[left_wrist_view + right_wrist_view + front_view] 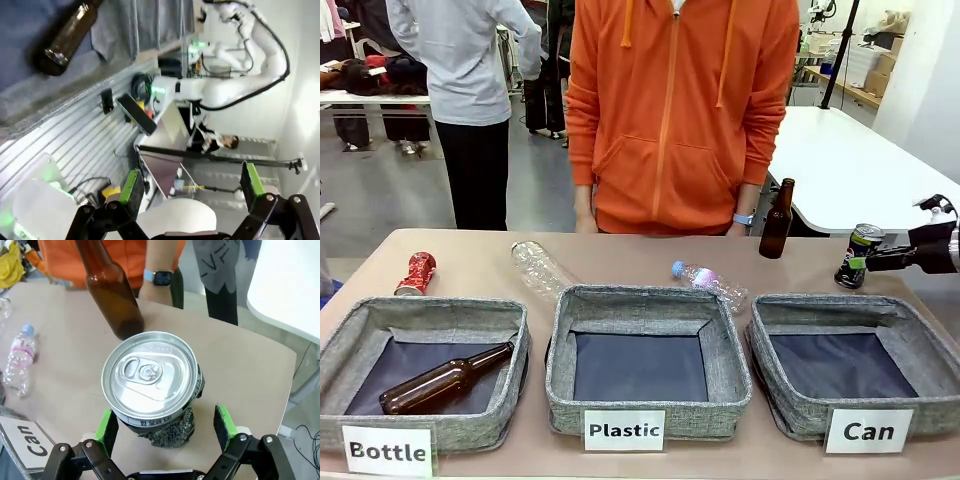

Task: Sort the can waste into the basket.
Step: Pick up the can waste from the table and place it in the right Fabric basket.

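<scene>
1. Right end effector (165, 427) is straddling the black can (150, 385), pads apart, not clamping; the can is standing just behind the Can basket (790, 415).
2. I'd be centring before closing, since the crushed wall may slip.
3. Red can (416, 273) is lying far left of that basket.
4. Left end effector (190, 185) is sitting with fingers apart, empty.

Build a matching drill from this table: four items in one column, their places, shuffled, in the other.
1 red can
2 black can
3 blue-capped bottle
4 lying brown bottle

A inside the Bottle basket
B behind the Plastic basket
C between the right gripper's fingers
D on the table behind the Bottle basket

Pairs: 1-D, 2-C, 3-B, 4-A
</scene>
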`<state>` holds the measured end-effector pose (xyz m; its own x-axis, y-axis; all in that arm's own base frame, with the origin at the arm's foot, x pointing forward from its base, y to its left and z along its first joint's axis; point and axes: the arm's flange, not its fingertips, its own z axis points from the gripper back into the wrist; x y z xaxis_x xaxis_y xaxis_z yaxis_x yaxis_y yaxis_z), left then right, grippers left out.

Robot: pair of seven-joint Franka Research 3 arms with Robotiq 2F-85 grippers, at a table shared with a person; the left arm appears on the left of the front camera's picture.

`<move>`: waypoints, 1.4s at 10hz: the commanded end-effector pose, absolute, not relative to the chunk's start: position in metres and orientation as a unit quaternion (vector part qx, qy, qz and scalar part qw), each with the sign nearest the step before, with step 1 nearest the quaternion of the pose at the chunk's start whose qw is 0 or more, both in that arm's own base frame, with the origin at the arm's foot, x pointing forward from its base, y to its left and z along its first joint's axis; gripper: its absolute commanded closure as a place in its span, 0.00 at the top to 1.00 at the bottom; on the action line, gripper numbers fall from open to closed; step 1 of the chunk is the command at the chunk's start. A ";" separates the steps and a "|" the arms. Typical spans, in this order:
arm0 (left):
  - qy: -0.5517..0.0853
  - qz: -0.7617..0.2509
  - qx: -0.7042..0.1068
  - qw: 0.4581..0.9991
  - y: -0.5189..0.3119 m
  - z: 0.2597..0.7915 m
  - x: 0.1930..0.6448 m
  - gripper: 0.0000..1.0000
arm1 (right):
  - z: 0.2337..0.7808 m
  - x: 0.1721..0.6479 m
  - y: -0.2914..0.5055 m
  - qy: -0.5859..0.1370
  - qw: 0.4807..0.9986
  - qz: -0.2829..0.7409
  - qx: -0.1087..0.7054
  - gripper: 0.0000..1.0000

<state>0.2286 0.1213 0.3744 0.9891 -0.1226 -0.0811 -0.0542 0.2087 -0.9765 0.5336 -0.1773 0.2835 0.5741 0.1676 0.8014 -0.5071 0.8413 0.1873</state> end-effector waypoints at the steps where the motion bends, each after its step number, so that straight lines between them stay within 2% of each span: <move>1: 0.033 -0.013 -0.627 0.778 0.139 0.386 0.221 1.00 | 0.278 0.542 -0.174 -0.454 0.843 0.205 0.204 1.00; 7: 0.033 -0.013 -0.627 0.778 0.139 0.386 0.221 1.00 | 0.274 0.554 -0.165 -0.470 0.832 0.207 0.208 1.00; 8: 0.033 -0.013 -0.627 0.778 0.139 0.386 0.221 1.00 | 0.275 0.554 -0.163 -0.469 0.832 0.214 0.207 0.45; 9: 0.033 -0.013 -0.627 0.778 0.139 0.386 0.221 1.00 | 0.276 0.554 -0.163 -0.466 0.832 0.218 0.208 0.40; 10: 0.033 -0.013 -0.627 0.778 0.139 0.386 0.221 1.00 | 0.276 0.553 -0.162 -0.463 0.833 0.219 0.209 0.00; 12: 0.033 -0.013 -0.627 0.778 0.139 0.386 0.221 1.00 | 0.278 0.552 -0.161 -0.464 0.832 0.223 0.209 0.00; 13: 0.033 -0.013 -0.627 0.778 0.139 0.386 0.221 1.00 | 0.280 0.551 -0.160 -0.466 0.830 0.223 0.210 0.14; 14: 0.033 -0.013 -0.627 0.778 0.139 0.386 0.221 1.00 | 0.285 0.548 -0.158 -0.471 0.826 0.228 0.212 0.04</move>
